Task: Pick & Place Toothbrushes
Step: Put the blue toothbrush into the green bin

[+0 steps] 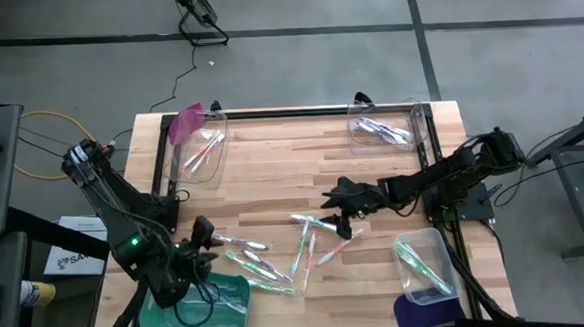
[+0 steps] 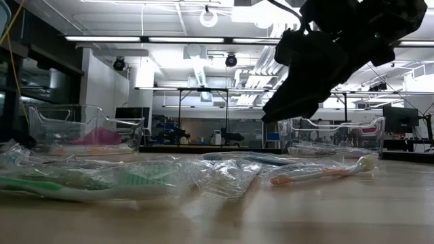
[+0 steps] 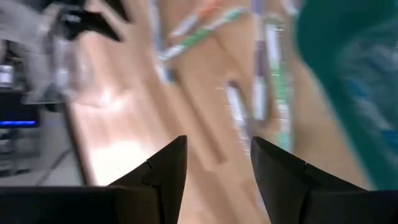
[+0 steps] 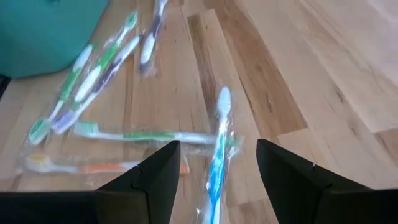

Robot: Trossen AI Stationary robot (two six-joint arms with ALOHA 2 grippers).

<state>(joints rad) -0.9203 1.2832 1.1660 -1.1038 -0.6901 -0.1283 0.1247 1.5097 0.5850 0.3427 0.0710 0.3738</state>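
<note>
Right gripper (image 4: 214,180), jaws parted and empty, poised just above a blue toothbrush (image 4: 217,155) in a clear wrapper, which lies between its fingertips. Just beyond lie a green toothbrush (image 4: 143,135) and an orange one (image 4: 81,165); farther out, more wrapped toothbrushes (image 1: 277,259) scatter toward the teal bin (image 1: 195,311). Each appears light and stiff, its film slippery; a mid-handle grasp seems soundest. Left gripper (image 1: 204,234), likewise unclenched and empty, hovers near the teal bin. Wooden table (image 1: 292,158); clear bins (image 1: 206,148) at the corners; workshop beyond.
</note>
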